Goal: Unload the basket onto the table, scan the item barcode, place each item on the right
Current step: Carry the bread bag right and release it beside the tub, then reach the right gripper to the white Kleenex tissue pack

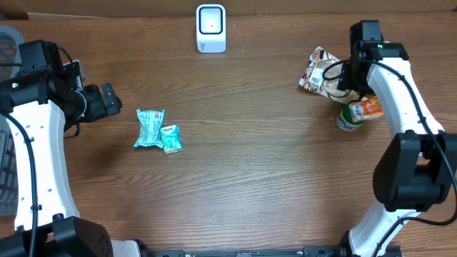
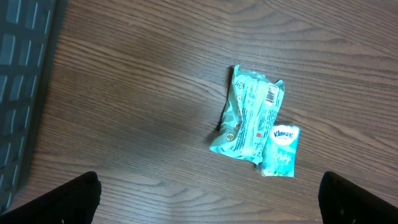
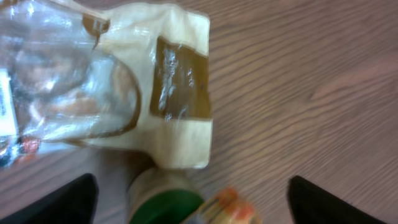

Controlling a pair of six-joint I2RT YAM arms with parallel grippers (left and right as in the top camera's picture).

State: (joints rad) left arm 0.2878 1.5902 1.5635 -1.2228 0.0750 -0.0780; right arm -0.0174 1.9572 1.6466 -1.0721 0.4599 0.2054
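Note:
A white barcode scanner point(image 1: 211, 28) stands at the table's far edge. A teal packet point(image 1: 149, 128) point(image 2: 249, 115) with its barcode facing up lies left of centre, and a small Kleenex pack point(image 1: 171, 138) point(image 2: 280, 151) touches it. My left gripper point(image 1: 107, 100) point(image 2: 208, 199) is open, just left of them and holding nothing. On the right lie a clear-and-cream snack bag point(image 1: 321, 71) point(image 3: 124, 81), a green-lidded cup point(image 1: 348, 118) point(image 3: 165, 202) and an orange packet point(image 1: 368, 108) point(image 3: 230, 208). My right gripper point(image 1: 350, 89) point(image 3: 193, 199) hovers open over them, its fingers clear of each.
A grey basket point(image 1: 8, 43) point(image 2: 22, 74) sits at the far left edge beside the left arm. Bare wood lies between the two groups of items and along the front of the table.

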